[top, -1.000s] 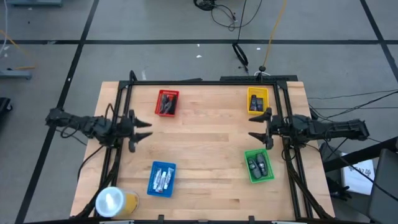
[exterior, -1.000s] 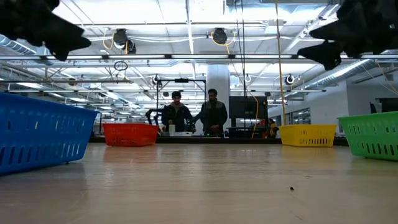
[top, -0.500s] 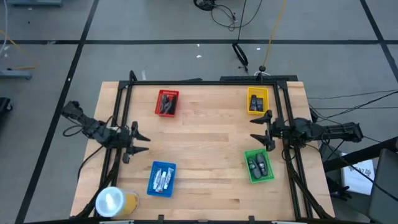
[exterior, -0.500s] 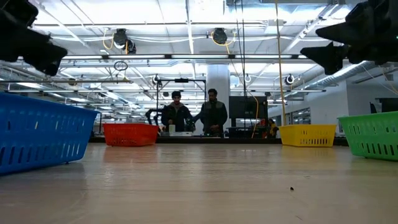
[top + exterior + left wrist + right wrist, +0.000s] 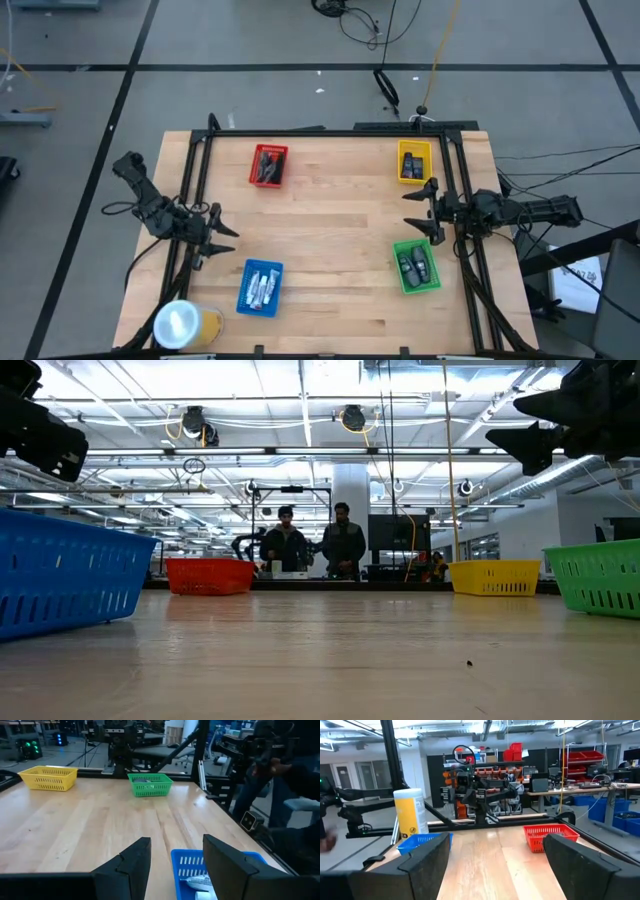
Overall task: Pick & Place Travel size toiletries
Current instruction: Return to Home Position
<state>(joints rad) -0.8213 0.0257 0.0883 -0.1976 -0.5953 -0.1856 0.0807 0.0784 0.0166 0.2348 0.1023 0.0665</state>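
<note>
L end effector (image 5: 227, 221) over table, 4 trays (image 5: 252, 165), 1 roll (image 5: 181, 323)

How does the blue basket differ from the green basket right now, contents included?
The blue basket holds pale, whitish tubes; the green basket holds dark oval pieces. The blue basket sits on the left arm's side, near the yellowish roll; the green basket sits on the right arm's side. Both are small slotted plastic baskets resting flat on the wooden table.
</note>
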